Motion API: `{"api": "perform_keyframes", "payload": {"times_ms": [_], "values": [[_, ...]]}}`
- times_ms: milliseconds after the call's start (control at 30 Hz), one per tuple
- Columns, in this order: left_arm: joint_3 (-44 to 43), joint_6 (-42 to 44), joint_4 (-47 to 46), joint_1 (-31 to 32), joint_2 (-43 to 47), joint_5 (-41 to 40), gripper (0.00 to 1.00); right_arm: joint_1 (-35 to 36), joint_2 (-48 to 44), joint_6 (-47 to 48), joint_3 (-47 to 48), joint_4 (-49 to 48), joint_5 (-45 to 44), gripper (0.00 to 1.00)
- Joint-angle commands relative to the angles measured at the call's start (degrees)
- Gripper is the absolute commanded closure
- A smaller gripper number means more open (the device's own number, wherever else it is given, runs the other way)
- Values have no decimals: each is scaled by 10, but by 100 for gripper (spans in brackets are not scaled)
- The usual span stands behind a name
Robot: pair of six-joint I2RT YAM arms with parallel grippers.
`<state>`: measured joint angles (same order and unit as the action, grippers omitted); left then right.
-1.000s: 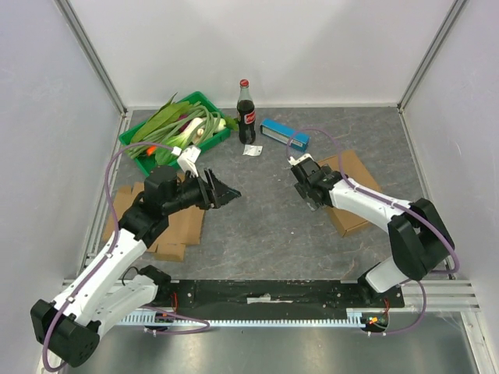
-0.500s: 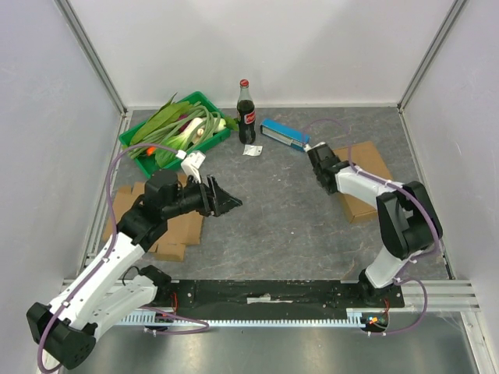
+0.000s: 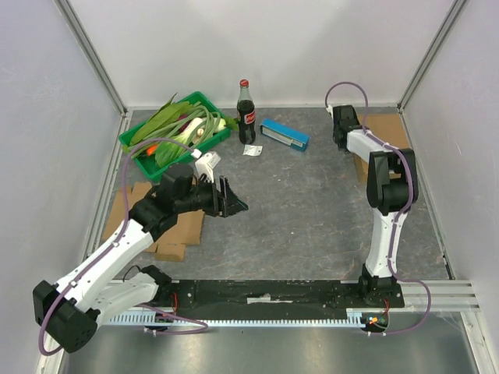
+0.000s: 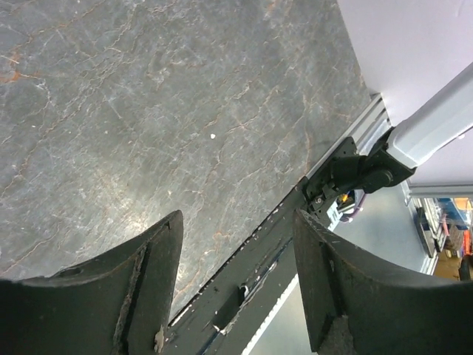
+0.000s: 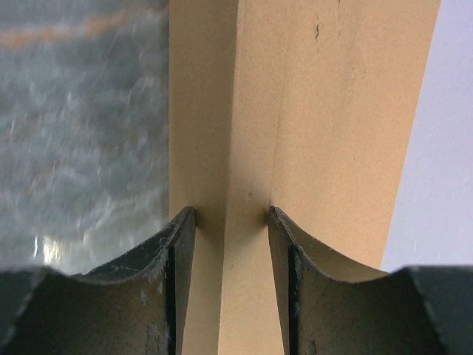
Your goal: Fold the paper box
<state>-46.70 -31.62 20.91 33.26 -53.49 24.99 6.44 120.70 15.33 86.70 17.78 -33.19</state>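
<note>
Folded paper box (image 3: 387, 128) lies in the far right corner of the grey table (image 3: 296, 210), hard against the white wall (image 3: 456, 117), long axis near-to-far. Right arm is stretched right over it, and its crease runs straight ahead between the fingers. Right gripper (image 5: 225, 216) shows a narrow gap astride that crease, can't tell if it's clamped; left gripper (image 3: 231, 199) is spread wide, holds nothing, and is well apart over bare table mid-left.
</note>
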Motion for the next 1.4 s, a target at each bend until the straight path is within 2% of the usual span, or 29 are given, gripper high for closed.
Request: {"api": "perform_keyframes", "payload": {"times_ms": [0,233,333,367,400,467,567,600,667,700,733,767,800,833,867,900,933,1000,1033,1100,1233,1367], "values": [[-36,39,10,5,-18,-22,33,-12,79,18,78,16,57,51],[-36,38,4,5,-42,-20,34,-13,146,41,152,29,38,50],[-37,46,18,1,-43,-35,31,-9,133,19,170,29,12,30],[-40,54,45,-1,-44,-71,29,-5,124,8,178,32,-1,19],[-41,66,59,-6,-45,-91,27,1,111,0,205,40,-33,15],[-48,79,94,-37,-52,-153,25,27,66,-32,237,83,-81,5],[-50,83,159,-104,-71,-212,25,70,-1,-84,285,157,-139,2],[-49,68,179,-148,-76,-216,25,81,-16,-110,296,177,-138,2],[-29,40,174,-193,-59,-172,26,128,-72,-150,268,202,-60,2],[-16,28,161,-225,-24,-156,26,144,-94,-205,203,189,5,2],[5,12,149,-236,-9,-147,26,175,-139,-234,159,130,77,2],[13,-21,147,-244,5,-151,26,189,-159,-330,53,78,248,2],[18,-38,148,-254,20,-152,26,204,-179,-381,-11,11,328,2],[28,-54,150,-258,26,-159,26,239,-207,-446,-74,-190,395,2],[32,-82,151,-259,30,-163,26,262,-212,-497,-126,-280,436,2],[35,-92,152,-260,35,-165,26,286,-210,-573,-184,-348,437,3],[42,-101,157,-260,45,-173,27,330,-182,-601,-194,-448,450,4],[50,-125,161,-260,61,-183,27,369,-143,-665,-192,-505,471,8],[56,-129,162,-260,79,-185,27,399,-105,-714,-194,-577,475,9],[54,-139,174,-260,101,-189,28,422,-78,-752,-203,-623,466,13],[41,-127,185,-260,153,-191,30,457,-25,-792,-224,-629,428,22],[19,-103,196,-260,171,-191,30,477,25,-814,-223,-622,408,24]]}}
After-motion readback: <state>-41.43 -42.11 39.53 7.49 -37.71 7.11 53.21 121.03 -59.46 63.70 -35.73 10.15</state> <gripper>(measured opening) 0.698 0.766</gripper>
